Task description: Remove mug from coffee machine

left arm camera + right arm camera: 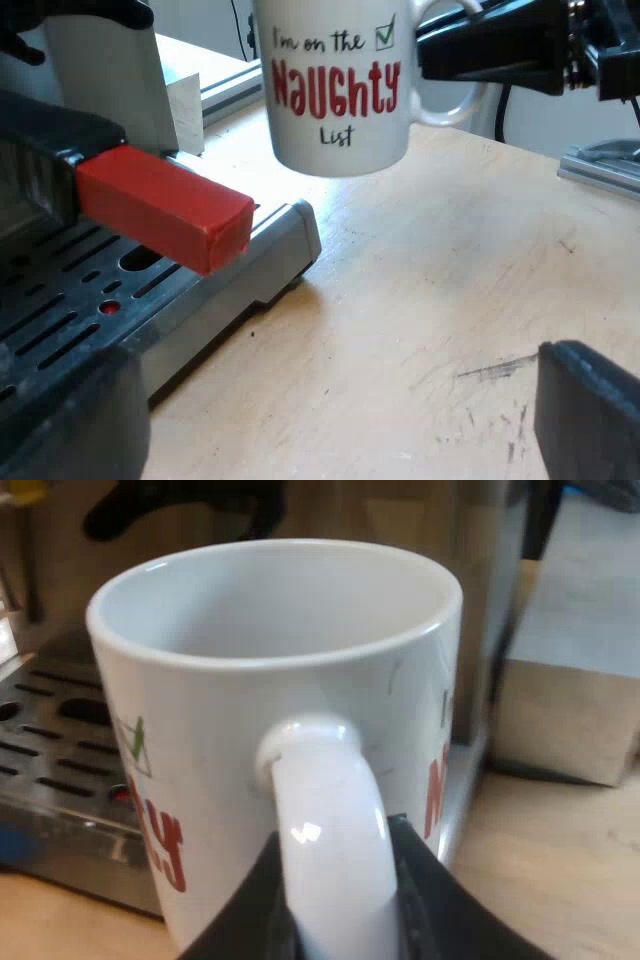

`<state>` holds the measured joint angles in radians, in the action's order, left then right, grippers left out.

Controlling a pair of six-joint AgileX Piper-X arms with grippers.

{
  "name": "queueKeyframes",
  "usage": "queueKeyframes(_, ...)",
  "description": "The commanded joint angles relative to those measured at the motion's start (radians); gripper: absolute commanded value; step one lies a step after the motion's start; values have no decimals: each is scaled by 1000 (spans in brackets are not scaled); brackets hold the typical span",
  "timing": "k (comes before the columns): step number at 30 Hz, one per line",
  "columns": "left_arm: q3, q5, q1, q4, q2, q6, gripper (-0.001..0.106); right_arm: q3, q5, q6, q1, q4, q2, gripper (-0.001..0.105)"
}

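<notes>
- One white mug (338,90) hangs above the table (450,300), just off the espresso machine's drip tray (150,290).
- The right tool (340,920) is clenched on the mug handle (330,820).
- The left tool (330,430) is released, fingers wide apart, near the red handle end (165,205).

Red handle end (165,205) juts free; wooden table (430,290) scuffed; grey block (570,660), perhaps metal, on it.

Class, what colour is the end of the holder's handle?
The handle end is red, clearest in the left wrist view.
</notes>
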<state>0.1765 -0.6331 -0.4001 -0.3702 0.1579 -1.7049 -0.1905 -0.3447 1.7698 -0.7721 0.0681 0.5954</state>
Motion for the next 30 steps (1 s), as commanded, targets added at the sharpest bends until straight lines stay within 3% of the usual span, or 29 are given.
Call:
queueKeyframes(1, 3, -37, -1, 16, -1, 2, 80, -13, -43, -2, -1, -20, -58, 0)
queueKeyframes(10, 3, -37, -1, 16, -1, 2, 80, -13, -263, -12, -1, -103, -128, 0)
queueKeyframes(17, 3, -37, -1, 16, -1, 2, 80, 7, -334, -12, 1, -108, -128, 0)
queueKeyframes(30, 3, -37, -1, 17, -1, 2, 80, 89, -371, -14, 1, -13, -87, 0)
